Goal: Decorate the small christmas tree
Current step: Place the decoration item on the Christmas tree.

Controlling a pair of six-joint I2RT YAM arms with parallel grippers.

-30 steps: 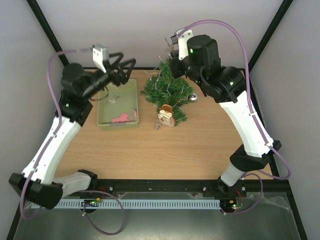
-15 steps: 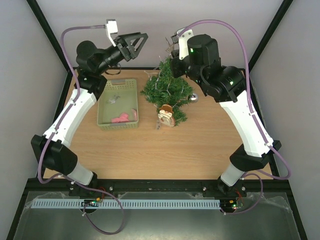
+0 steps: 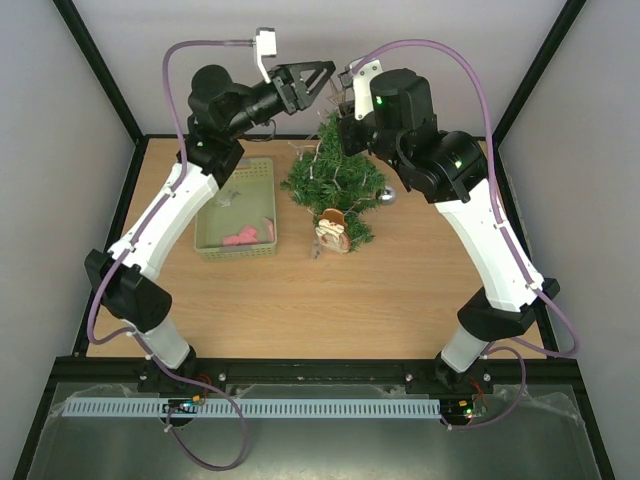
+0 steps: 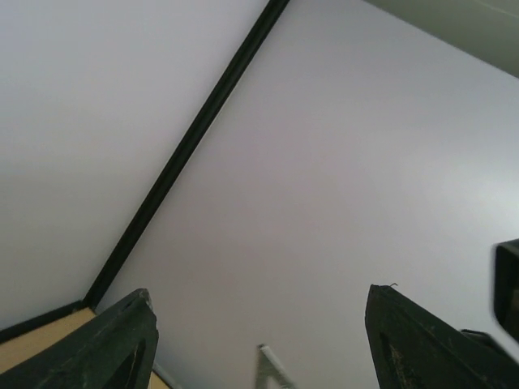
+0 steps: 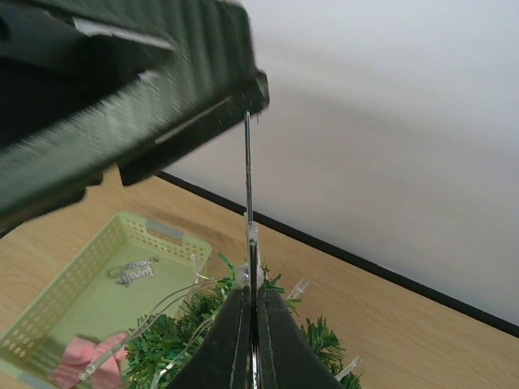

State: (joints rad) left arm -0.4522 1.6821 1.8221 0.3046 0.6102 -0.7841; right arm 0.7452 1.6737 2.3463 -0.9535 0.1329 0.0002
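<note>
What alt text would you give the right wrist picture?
The right gripper is shut on a thin fairy-light wire that runs straight up, with the left gripper blurred close above. Below are the small christmas tree and a pale green basket holding pink pieces on the wooden table.

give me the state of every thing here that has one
tree: upright, partly decorated
light wire: one stretch held straight up, rest draped on tree
right claw: shut on light wire
left claw: open, nothing gripped
basket: upright, holds pink pieces
</note>
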